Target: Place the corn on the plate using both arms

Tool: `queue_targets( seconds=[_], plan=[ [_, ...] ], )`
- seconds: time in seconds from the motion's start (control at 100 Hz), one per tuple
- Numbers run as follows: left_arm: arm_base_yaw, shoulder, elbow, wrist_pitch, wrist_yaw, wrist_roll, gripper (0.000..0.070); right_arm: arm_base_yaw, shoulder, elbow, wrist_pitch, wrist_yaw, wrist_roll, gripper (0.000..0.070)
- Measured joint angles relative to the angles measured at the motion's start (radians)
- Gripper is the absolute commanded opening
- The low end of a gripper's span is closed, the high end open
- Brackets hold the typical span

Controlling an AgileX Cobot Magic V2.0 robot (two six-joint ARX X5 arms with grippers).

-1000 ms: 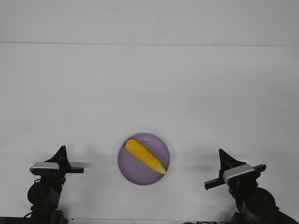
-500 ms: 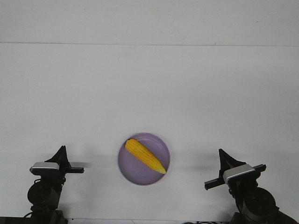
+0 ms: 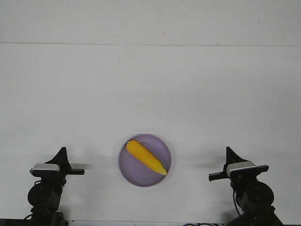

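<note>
Corn (image 3: 146,157): lies diagonally in the plate (image 3: 131,176), pale tip toward the right arm. Plate: on the white table (image 3: 150,94), between both arms. Left gripper (image 3: 61,153), right gripper (image 3: 229,153): well apart from plate, holding nothing; fingers are pressed together.

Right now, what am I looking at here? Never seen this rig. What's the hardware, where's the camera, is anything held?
This is one view, from a camera facing forward over a white table. The two black shapes at the near edge are robot arms: the left gripper and the right gripper, each a pair of pointed fingers. Both are shut. Neither holds anything. Between them sits a purple plate with a yellow corn lying diagonally on it.
</note>
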Motion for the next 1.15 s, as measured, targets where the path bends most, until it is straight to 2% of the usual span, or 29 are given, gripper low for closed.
queue_targets(
  seconds=[0.11, 0.19, 0.27, 0.4, 0.47, 1.15],
  plan=[
    [0.000, 0.000, 0.000, 0.000, 0.000, 0.000, 0.0015, -0.222, -0.082, -0.138, 0.124, -0.224, -0.029, 0.0004],
    [0.000, 0.000, 0.000, 0.000, 0.000, 0.000, 0.0015, -0.341, -0.143, -0.213, 0.186, -0.301, -0.036, 0.0004],
    [0.000, 0.000, 0.000, 0.000, 0.000, 0.000, 0.0015, -0.390, -0.185, -0.266, 0.204, -0.306, -0.037, 0.0004],
    [0.000, 0.000, 0.000, 0.000, 0.000, 0.000, 0.0015, -0.398, -0.209, -0.320, 0.203, -0.311, -0.039, 0.0004],
    [0.000, 0.000, 0.000, 0.000, 0.000, 0.000, 0.0015, -0.399, -0.209, -0.320, 0.177, -0.309, -0.039, 0.0004],
    [0.000, 0.000, 0.000, 0.000, 0.000, 0.000, 0.0015, -0.399, -0.209, -0.320, 0.222, -0.304, -0.027, 0.0004]
  ],
)
